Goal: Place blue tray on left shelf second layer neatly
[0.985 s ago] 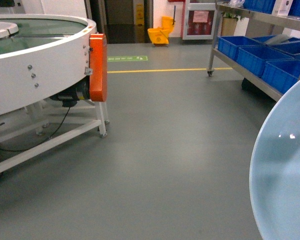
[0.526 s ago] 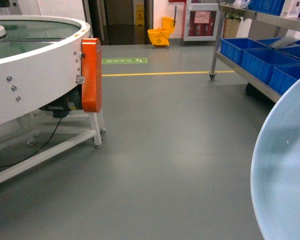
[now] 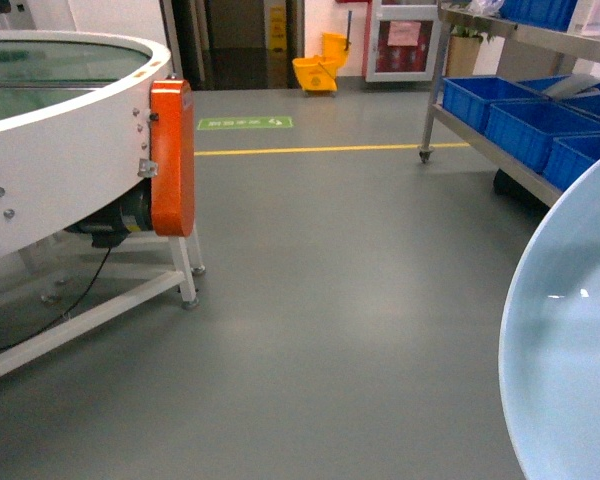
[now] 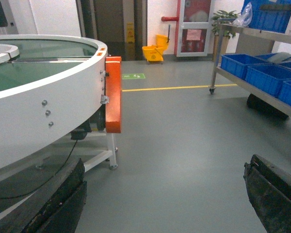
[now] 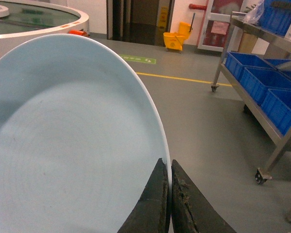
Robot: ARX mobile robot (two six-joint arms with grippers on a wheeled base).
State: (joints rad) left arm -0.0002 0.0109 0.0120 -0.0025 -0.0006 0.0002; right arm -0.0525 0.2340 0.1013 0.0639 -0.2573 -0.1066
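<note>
Blue tray [image 5: 72, 145] plain, unlabelled; right pincer [image 5: 169, 194] clamped on its rim | left pincer [image 4: 165, 194] spread wide, holding nothing

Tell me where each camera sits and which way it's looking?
Head: rides on the robot, looks forward and down at the floor, with the blue tray at right; no arm visible.
Left wrist: looks between the open left gripper at the round white machine.
Right wrist: looks over the right gripper pinching the tray's rim.
All share the yellow mop bucket.
</note>
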